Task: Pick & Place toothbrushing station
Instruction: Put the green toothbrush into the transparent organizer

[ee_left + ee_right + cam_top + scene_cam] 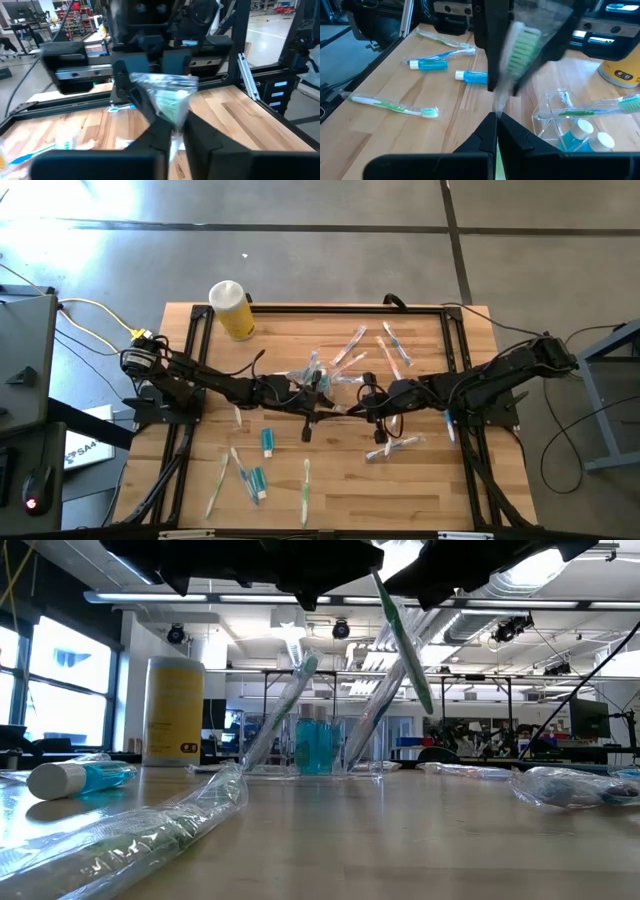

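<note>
A clear plastic container [312, 375] stands mid-table with teal-ended tubes [582, 131] in it and wrapped toothbrushes [290, 700] leaning on its rim. My two grippers meet just near of it, above the table. Both my left gripper [318, 394] and my right gripper [362, 396] are shut on one wrapped green toothbrush [405, 640]. Its green-bristled head shows in the left wrist view [170, 97] and the right wrist view [522, 45]. More toothbrushes and tubes lie loose on the table. My left gripper pinches the wrapped toothbrush just behind its head [172, 131] between its two fingers; the head sticks out past the fingertips. The brush is lifted clear of the table. My right gripper pinches the toothbrush near its head between its shut fingers, with the handle hanging down. In the low view the handle hangs tilted, and its free end [425, 700] is clear of the table.
A yellow bottle with a white cap [232, 308] stands at the far left. Loose toothbrushes [306, 488] and tubes [267, 442] lie near the front edge, and more toothbrushes [392, 348] lie at the far right. A wrapped one [395, 445] lies under the right arm.
</note>
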Action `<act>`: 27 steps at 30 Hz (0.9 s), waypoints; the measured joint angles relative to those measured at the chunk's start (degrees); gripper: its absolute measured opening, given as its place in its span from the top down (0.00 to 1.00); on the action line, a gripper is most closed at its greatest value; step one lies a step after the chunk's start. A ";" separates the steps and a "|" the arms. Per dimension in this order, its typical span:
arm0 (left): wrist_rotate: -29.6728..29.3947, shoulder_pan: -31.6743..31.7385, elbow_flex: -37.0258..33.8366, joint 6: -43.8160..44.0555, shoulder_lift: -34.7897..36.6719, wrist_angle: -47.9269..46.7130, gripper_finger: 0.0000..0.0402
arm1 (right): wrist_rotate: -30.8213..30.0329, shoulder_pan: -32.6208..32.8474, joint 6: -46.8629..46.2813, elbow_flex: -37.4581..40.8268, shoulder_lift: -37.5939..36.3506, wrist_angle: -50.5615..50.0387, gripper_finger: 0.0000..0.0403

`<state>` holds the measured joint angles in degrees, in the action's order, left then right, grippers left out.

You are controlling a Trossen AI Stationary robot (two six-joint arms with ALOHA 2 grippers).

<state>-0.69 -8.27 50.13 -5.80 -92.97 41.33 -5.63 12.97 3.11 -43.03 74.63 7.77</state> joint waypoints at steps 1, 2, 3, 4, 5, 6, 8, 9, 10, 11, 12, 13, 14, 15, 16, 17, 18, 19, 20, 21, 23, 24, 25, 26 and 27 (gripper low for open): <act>-0.04 -0.02 0.00 -0.02 0.00 -0.28 0.96 | 0.00 -0.02 -0.03 0.00 0.00 -0.06 0.99; -0.04 -0.01 0.00 0.02 0.00 -0.56 0.97 | -0.19 0.00 -0.12 0.00 0.00 -0.13 0.99; -0.05 0.00 0.00 0.12 0.00 -0.79 0.97 | -0.46 0.00 -0.32 0.00 0.00 -0.25 0.99; -0.06 0.00 0.00 0.32 0.00 -0.94 0.96 | -0.43 0.00 -0.31 0.00 0.00 -0.29 0.99; -0.11 0.00 0.00 0.47 0.00 -0.97 0.95 | -0.43 0.00 -0.31 0.00 0.00 -0.27 0.99; -0.10 0.00 0.00 0.48 0.00 -1.00 0.95 | -0.41 0.00 -0.31 0.00 0.00 -0.27 0.98; -0.10 0.00 0.00 0.48 0.00 -1.23 0.96 | -0.41 0.00 -0.31 0.00 0.00 -0.47 0.96; -0.12 0.00 0.00 0.48 0.00 -1.35 0.97 | -0.36 0.03 -0.71 0.00 0.00 -0.80 0.94; -0.12 0.00 0.00 0.50 0.00 -1.41 0.98 | -0.20 0.04 -1.68 0.00 0.00 -1.18 0.91; -0.12 0.00 0.00 0.50 0.05 -1.43 0.98 | -0.08 0.04 -2.52 0.00 0.00 -1.53 0.88; -0.10 0.00 0.00 0.52 0.14 -1.44 0.98 | -0.09 0.04 -3.17 -0.01 0.00 -1.84 0.85; -0.07 0.00 0.00 0.56 0.20 -1.36 0.98 | -0.09 0.04 -3.37 -0.02 -0.02 -2.22 0.81; -0.06 0.00 0.00 0.64 0.22 -1.32 0.97 | -0.09 0.04 -3.41 -0.02 -0.02 -2.66 0.77; -0.05 0.00 0.00 0.82 0.22 -1.37 0.97 | -0.09 0.04 -3.52 -0.02 -0.02 -3.09 0.72; -0.02 0.00 0.00 1.15 0.22 -1.55 0.97 | -0.09 0.04 -3.52 -0.02 -0.02 -3.32 0.67; 0.12 0.00 0.00 1.40 0.22 -1.83 0.97 | -0.10 0.04 -3.49 -0.02 -0.02 -3.40 0.62; 0.14 0.00 0.00 1.50 0.22 -2.32 0.98 | -0.11 0.04 -3.46 -0.02 -0.02 -3.38 0.57; 0.16 0.00 0.00 1.55 0.24 -3.03 0.98 | -0.13 0.04 -3.45 -0.02 -0.02 -3.36 0.53; 0.15 0.00 0.00 1.62 0.33 -3.78 0.98 | -0.13 0.04 -3.44 -0.02 -0.02 -3.35 0.49; 0.16 0.00 -0.03 1.79 0.77 -5.04 0.98 | -0.13 0.04 -3.26 -0.02 -0.02 -3.36 0.45; 0.15 -0.15 -0.09 1.92 1.78 -5.99 0.98 | -0.20 0.04 -3.02 -0.02 -0.02 -3.44 0.38; 0.00 -0.49 -0.09 1.94 2.50 -6.86 0.98 | -0.19 0.04 -3.02 -0.02 -0.02 -3.62 0.36; -0.35 -0.79 -0.09 1.92 3.36 -8.18 0.98 | -0.21 0.04 -3.06 -0.02 -0.02 -4.07 0.34; -0.84 -0.96 -0.09 1.75 4.30 -9.61 0.98 | -0.25 0.04 -3.19 -0.02 -0.02 -4.48 0.32; -1.23 -1.41 -0.09 1.73 5.26 -10.99 0.98 | -0.27 0.04 -3.39 -0.02 -0.02 -4.73 0.31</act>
<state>-1.92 -9.68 50.04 -4.08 -87.71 30.35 -5.90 13.02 -0.27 -43.05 74.61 3.05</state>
